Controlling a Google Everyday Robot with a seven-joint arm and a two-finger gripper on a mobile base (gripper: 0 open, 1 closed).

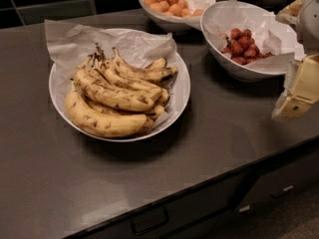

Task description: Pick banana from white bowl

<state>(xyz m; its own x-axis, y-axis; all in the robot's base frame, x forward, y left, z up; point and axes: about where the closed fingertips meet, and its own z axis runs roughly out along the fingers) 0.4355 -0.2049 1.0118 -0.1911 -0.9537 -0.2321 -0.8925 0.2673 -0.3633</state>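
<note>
The dark table (224, 133) fills most of the view. Its front edge runs on a slant from the lower left up to the right side, with drawer fronts and a dark handle (149, 222) below it. The white bowl (183, 91) sits left of centre, well back from that edge, and bare table lies in front of it and to its right. Its crumpled paper liner (70, 39) overhangs the rim at the back left. To the rear right stands a deeper bowl of red fruit (239, 72), close to the white bowl but apart from it, with a strip of table showing between them. Behind that gap, near the back wall, a bowl of orange balls (169, 25) nearly touches the fruit bowl's paper. The gripper (286, 108) hangs at the right edge of the view, cream-coloured and tilted down toward the left. It is high above the table, just right of the fruit bowl and well apart from the white bowl, with open table between. Whether it is open or closed cannot be told. A heap of bananas fills the white bowl, and a plump pale banana (99, 122) lies along the front rim. The banana (142, 72), slim and dark-streaked, lies along the back of the heap, and its dark end reaches toward the right rim.
</note>
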